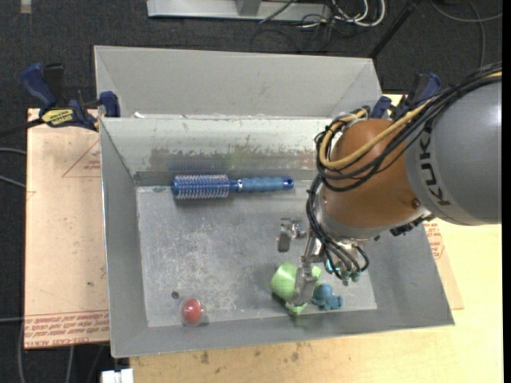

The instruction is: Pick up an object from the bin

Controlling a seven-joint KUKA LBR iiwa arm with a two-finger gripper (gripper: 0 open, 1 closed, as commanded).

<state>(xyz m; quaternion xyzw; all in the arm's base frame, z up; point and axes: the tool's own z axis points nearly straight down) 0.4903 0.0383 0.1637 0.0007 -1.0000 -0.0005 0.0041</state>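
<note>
My gripper [296, 263] hangs over the bin's front right part, under the orange wrist cover, and looks open. One metal fingertip [288, 234] stands above the bare floor. The other finger [303, 284] lies across a light green rounded thing [283, 282] near the front wall and hides its middle. A small teal thing [326, 298] sits just right of the green one, touching it.
A blue hairbrush [227, 186] lies along the back wall, bristle head to the left. A small red ball [191, 310] rests at the front left. The arm and its cables fill the bin's right side.
</note>
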